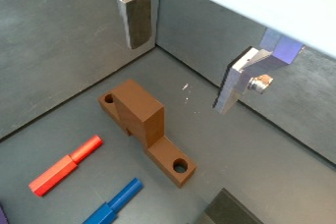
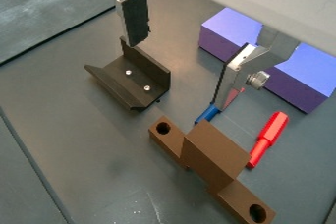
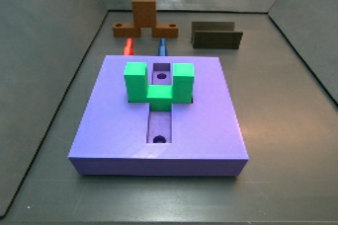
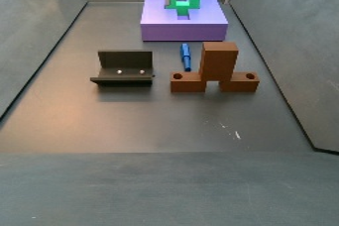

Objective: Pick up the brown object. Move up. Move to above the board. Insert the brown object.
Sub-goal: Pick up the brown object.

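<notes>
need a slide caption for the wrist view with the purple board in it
Open gripper hovering above the brown object, with the fixture, board and red peg nearby.

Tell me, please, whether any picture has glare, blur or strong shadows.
Both side views are sharp but show some glare on the metal surfaces; the board and brown object cast only soft shadows. In both wrist views the open end effector above the floor shows bright sheen on its silver fingers; no blur.

Brown object (image 4: 213,69): orange-brown T-shaped piece, lying on grey floor, bar flat with raised block at middle, round hole near each bar end, free of gripper (image 2: 184,56). Board (image 3: 161,111): large purple slab, flat, central slot with holes, green U-block on top, well apart from brown object.
</notes>
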